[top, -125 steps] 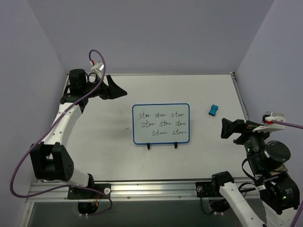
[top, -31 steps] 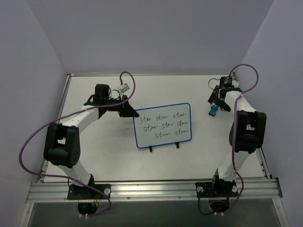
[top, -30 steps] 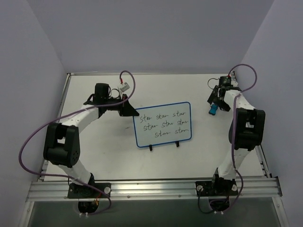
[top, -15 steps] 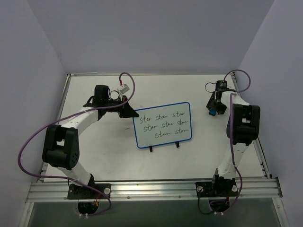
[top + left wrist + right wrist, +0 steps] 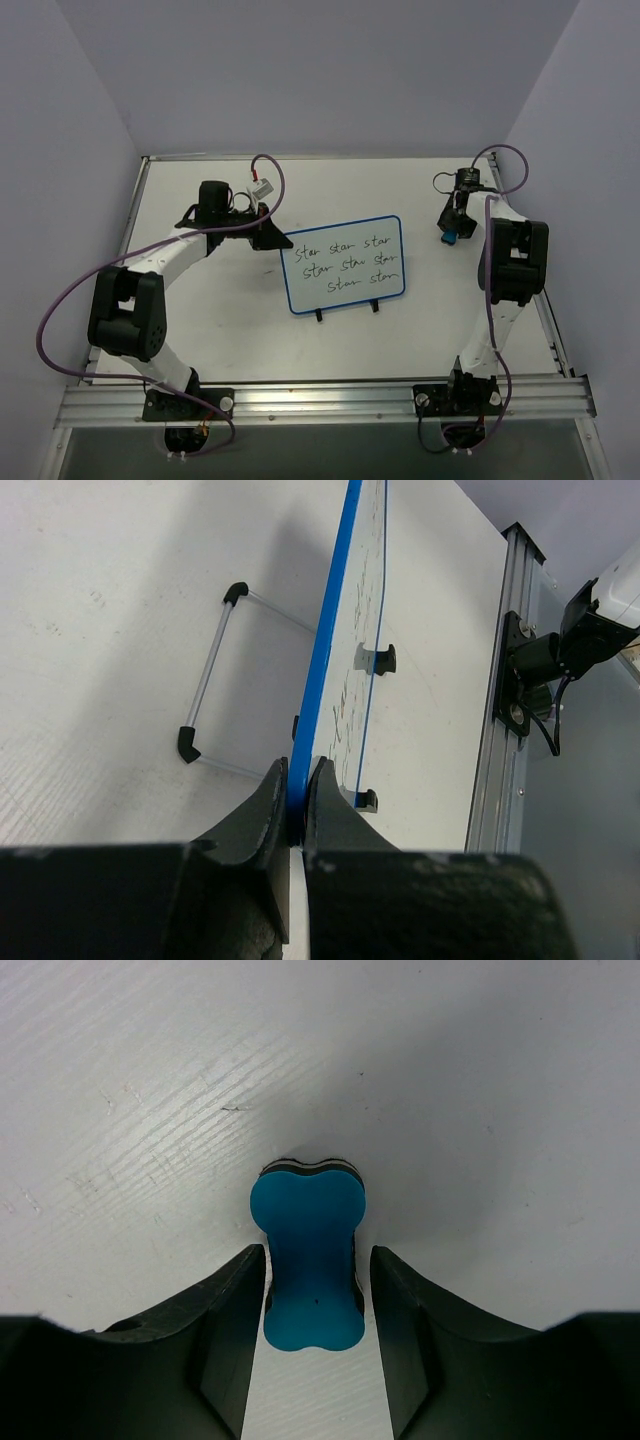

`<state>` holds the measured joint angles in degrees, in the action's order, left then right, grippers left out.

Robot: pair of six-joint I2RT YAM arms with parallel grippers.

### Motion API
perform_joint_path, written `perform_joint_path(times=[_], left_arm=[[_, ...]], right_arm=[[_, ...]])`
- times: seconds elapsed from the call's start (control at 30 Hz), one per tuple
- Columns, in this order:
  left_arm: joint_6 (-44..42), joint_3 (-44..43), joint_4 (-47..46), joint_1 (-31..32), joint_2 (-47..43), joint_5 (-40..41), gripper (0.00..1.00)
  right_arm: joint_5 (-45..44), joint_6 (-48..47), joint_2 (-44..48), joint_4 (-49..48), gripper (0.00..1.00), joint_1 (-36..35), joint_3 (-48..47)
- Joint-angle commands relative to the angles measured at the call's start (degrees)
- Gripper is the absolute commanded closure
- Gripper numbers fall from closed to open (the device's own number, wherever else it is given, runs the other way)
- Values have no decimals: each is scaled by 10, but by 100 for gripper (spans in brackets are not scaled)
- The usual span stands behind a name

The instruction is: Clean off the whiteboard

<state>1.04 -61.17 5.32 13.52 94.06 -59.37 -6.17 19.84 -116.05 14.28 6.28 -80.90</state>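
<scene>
Whiteboard [image 5: 345, 263] is seen at centre of the top view, propped on its two black feet on the table [image 5: 220, 320], with three lines of black handwriting on it. Left gripper [image 5: 298, 780] is clamped tight on the blue rim at the board's upper-left corner. Right gripper [image 5: 317, 1252], upper right of the top view, is set over the blue eraser [image 5: 310, 1270]. Fingers are partly open, one each side, very close. Actual contact cannot be told.
</scene>
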Motion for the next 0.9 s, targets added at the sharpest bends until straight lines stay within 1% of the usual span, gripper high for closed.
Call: perform_joint_path(times=[0.0, 0.27, 0.33, 0.47, 0.5, 0.53, 0.67, 0.73, 0.8, 0.83, 0.87], left_arm=[[-105, 14, -44, -4, 0, 176, 98], [-109, 16, -42, -4, -2, 178, 98], [-109, 17, -42, -4, -1, 179, 98], [-109, 18, -41, -4, -1, 182, 98], [-109, 18, -41, -4, -1, 182, 98], [-110, 18, -39, -4, -1, 184, 98], [-111, 18, -39, -4, -1, 186, 98], [-111, 18, -39, -4, -1, 188, 98], [-112, 18, -40, -4, 0, 189, 98], [-112, 18, -39, -4, 1, 189, 98], [-112, 18, -39, -4, 0, 190, 98]], right_arm=[[-7, -6, -9, 7, 59, -2, -19], [-14, -6, 2, 4, 61, -4, -16], [-16, -6, 3, 1, 65, -3, -15], [-19, -7, 6, -1, 68, -4, -15], [-17, -8, 5, -2, 74, -4, -14], [-12, -9, 4, -1, 77, -3, -15], [-17, -11, 8, 7, 82, -12, -15], [-27, -11, 33, 11, 83, -33, -14], [-46, -10, 79, 10, 83, -53, -3], [-52, -9, 95, 16, 83, -76, 0], [-68, -10, 132, 17, 83, -89, 10]])
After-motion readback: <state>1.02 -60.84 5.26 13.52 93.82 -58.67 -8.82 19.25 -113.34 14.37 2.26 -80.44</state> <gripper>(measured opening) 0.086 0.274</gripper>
